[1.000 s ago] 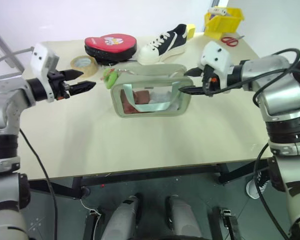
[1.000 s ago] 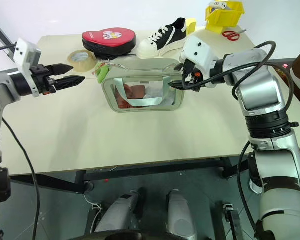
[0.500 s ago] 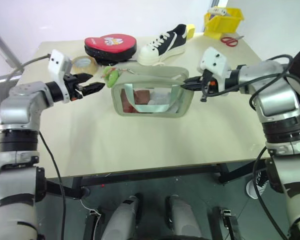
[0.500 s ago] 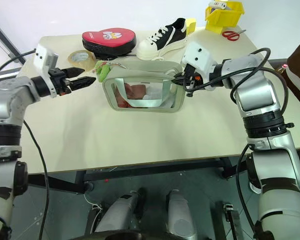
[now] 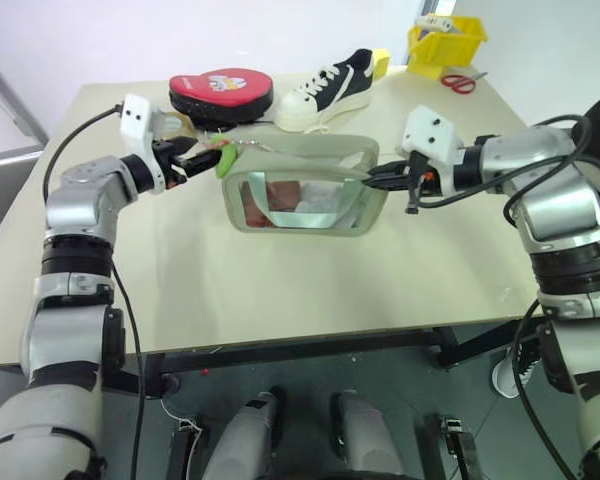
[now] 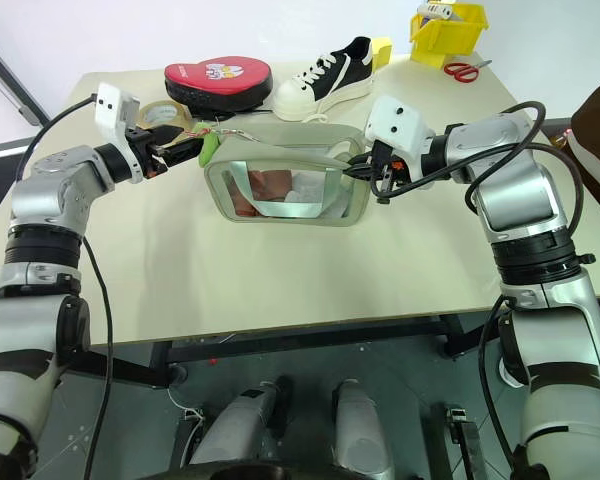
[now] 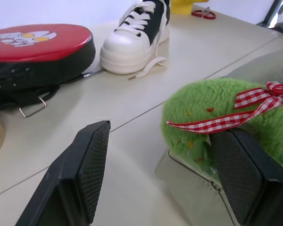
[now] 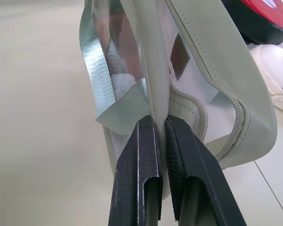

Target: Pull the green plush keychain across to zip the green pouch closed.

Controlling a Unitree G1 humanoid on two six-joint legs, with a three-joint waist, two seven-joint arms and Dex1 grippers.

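Green plush keychain (image 7: 236, 117), partly cut off, sits between the spread left gripper (image 7: 172, 165); right gripper (image 8: 161, 141) pinches the green pouch (image 5: 300, 195).

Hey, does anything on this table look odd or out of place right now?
Nothing spilled or damaged. A single sneaker sits without its pair, one lace trailing loose on the table.

right gripper (image 8: 161, 123) jaws pinching the green pouch (image 8: 212, 89) edge, beige table (image 8: 42, 117) beneath

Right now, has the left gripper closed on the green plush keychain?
No, in the left wrist view the left gripper stands open, with the green plush keychain lying against one finger.
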